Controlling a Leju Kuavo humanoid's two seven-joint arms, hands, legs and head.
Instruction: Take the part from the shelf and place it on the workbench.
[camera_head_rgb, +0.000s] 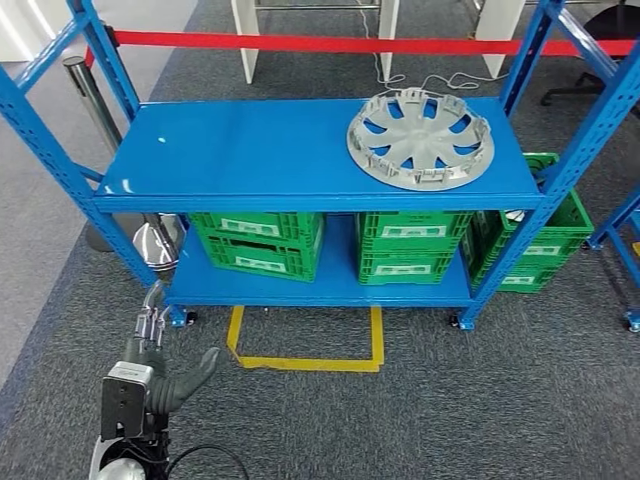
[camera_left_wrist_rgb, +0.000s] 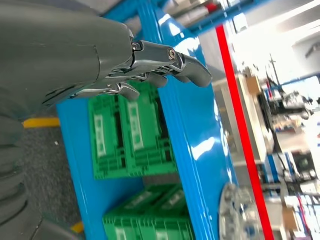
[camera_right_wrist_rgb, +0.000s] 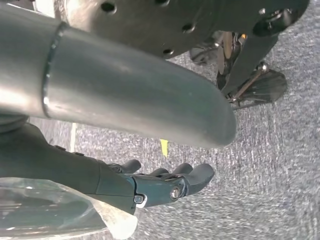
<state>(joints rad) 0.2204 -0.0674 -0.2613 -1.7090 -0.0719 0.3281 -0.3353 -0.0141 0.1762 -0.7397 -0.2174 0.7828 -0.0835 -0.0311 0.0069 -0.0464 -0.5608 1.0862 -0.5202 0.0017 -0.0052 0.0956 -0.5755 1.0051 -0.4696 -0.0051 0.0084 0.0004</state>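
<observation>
Left hand (camera_head_rgb: 155, 340) low (fingers apart), part (camera_head_rgb: 420, 137) well apart on shelf (camera_head_rgb: 249, 160).

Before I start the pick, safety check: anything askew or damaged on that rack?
One thing stands out. The silver wheel cover lies flat on the top shelf, but the left stack of green crates below sits askew.

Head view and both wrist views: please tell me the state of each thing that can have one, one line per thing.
Wheel cover: lying flat on the top shelf, not touched.
Left hand: raised before the shelf, holds nothing, fingers apart.
Right hand: hanging over the carpet, holds nothing, fingers nearly straight.
Green crates: standing on the lower shelf level.
</observation>
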